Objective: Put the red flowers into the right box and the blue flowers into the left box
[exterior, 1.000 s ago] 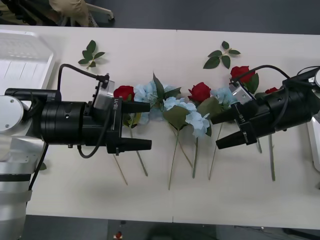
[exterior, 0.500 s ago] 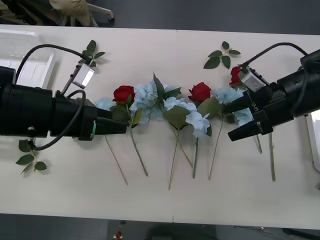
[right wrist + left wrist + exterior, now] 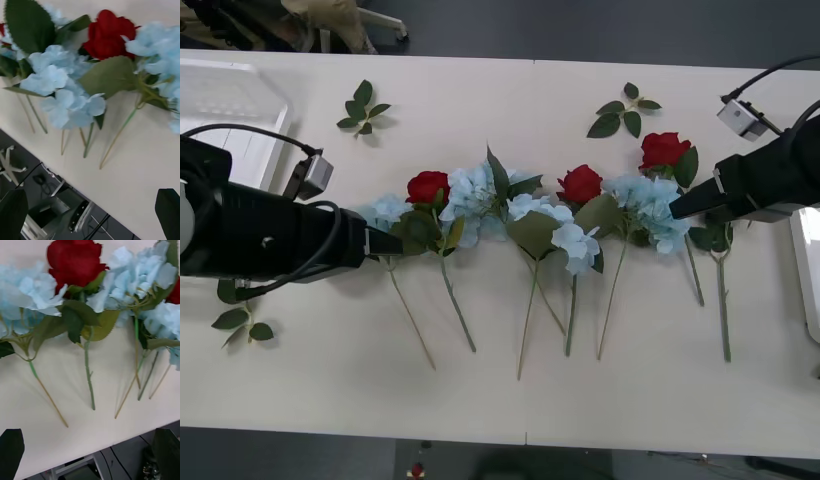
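Red roses [image 3: 580,184] and pale-blue hydrangeas [image 3: 552,225] lie in a row, heads away from the robot, stems toward it. Left gripper [image 3: 90,452] and right gripper [image 3: 92,213]: fingers wide, holding nothing.

Both grippers are matte black, round-bodied cylinders. The left arm [image 3: 260,235] carries a small silver camera box [image 3: 307,177] near its wrist, fed by a thin black cable looping over it. The right arm [image 3: 770,180] bears a like silver box [image 3: 740,117] with its own black cable. Each claw's fingers [image 3: 11,453] are black, blunt-tipped.
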Robot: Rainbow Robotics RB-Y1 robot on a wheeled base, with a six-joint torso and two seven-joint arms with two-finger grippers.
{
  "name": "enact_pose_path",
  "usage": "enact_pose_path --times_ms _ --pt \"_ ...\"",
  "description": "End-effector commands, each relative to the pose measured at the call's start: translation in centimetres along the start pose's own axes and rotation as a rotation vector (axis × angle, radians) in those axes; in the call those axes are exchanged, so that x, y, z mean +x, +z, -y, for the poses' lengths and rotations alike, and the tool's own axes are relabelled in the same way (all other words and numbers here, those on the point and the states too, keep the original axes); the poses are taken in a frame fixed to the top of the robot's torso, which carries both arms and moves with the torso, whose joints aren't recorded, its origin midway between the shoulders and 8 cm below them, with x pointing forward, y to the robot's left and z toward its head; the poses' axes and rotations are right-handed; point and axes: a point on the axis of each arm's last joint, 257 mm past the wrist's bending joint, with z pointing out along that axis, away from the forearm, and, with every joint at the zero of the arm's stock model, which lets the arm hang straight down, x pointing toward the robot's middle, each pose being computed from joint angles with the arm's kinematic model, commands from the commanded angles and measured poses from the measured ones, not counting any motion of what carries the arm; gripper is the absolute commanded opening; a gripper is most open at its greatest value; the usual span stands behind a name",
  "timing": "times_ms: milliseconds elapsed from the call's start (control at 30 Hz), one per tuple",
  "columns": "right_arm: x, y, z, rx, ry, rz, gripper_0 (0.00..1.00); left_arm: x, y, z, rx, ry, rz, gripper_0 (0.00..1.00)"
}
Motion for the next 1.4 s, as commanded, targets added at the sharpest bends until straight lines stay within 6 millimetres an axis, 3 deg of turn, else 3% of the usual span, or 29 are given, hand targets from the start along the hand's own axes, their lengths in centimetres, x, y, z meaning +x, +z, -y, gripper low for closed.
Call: enact_pose_path --times_ms 33,100,367,533,800,1100,1400 --pt "-1.5 -1.6 2.6 0.116 0.105 0.069 1.0 -1.6 0.3 0.0 -0.111 -0.109 0.056 1.0" --pt "-1.6 -2.0 4.2 0.164 0.145 0.086 1.0 -1.6 0.9 -0.2 -0.144 -0.141 0.061 1.0" --pt "0.5 -4.4 13.9 0.467 0.281 0.143 1.0 -0.5 4.7 -2.4 -0.28 -0.306 0.051 1.0" --pt "1.4 -5.1 17.8 0.563 0.311 0.199 1.0 -0.3 5.6 -4.9 -0.353 -0.341 0.032 1.0" --pt "0.7 -3.9 21.0 0.557 0.357 0.281 1.0 -1.4 7.3 -5.9 -0.397 -0.348 0.011 1.0" --pt "-0.6 -0.5 23.5 0.573 0.332 0.33 1.0 -3.0 9.9 -6.7 -0.41 -0.339 0.03 1.0" --pt "-2.6 2.7 24.7 0.583 0.287 0.363 1.0 -2.4 12.0 -8.6 -0.456 -0.349 0.005 1.0"
